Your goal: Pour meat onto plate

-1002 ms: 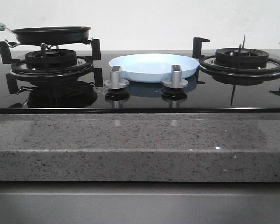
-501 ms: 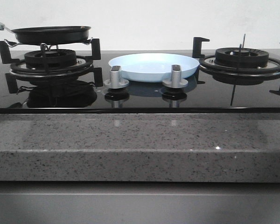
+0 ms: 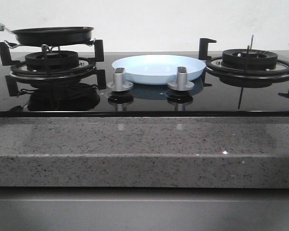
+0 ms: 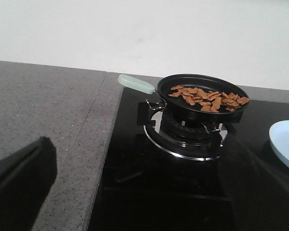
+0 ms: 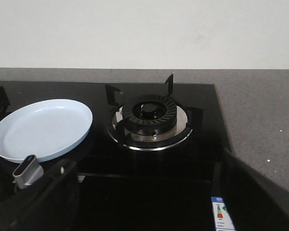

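Observation:
The meat (image 4: 209, 97), a heap of small light-brown pieces, lies in a black frying pan (image 4: 183, 79) with a pale-green handle (image 4: 136, 83). The pan (image 3: 53, 34) stands on the far left burner. The pale-blue plate (image 3: 156, 67) lies empty on the black hob between the burners; it also shows in the right wrist view (image 5: 41, 127) and at the edge of the left wrist view (image 4: 286, 144). My left gripper (image 4: 137, 159) is open and empty, short of the pan. My right gripper (image 5: 147, 168) is open and empty, short of the plate and right burner. Neither gripper shows in the front view.
Two silver knobs (image 3: 119, 79) (image 3: 181, 78) stand in front of the plate. The right burner (image 3: 249, 60) with black pan supports is bare. A speckled grey stone counter (image 3: 135, 144) runs along the hob's front and left side (image 4: 43, 110).

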You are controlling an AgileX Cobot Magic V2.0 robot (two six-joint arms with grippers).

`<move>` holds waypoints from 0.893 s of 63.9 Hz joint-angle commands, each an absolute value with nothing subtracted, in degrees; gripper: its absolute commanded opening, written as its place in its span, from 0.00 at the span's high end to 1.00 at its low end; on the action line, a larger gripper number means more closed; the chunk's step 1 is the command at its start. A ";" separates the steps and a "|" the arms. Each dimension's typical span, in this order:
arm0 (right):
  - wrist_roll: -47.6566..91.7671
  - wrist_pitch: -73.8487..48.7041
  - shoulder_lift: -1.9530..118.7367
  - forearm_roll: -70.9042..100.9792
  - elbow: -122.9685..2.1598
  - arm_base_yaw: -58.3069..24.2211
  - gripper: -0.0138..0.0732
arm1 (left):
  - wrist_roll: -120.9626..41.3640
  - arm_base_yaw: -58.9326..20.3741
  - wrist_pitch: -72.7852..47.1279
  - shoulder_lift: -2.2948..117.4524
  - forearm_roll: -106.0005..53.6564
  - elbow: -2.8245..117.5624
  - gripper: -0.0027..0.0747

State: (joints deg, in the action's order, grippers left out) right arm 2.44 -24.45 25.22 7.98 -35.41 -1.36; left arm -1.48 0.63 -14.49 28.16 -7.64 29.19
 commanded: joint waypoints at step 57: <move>2.64 -27.93 60.73 10.03 -58.49 -4.88 0.14 | -1.10 0.58 -9.28 28.69 -8.08 31.40 0.10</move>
State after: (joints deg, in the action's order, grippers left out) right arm 2.44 -30.05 56.52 9.20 -53.53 -3.76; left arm -1.48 0.63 -14.22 28.16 -7.64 29.19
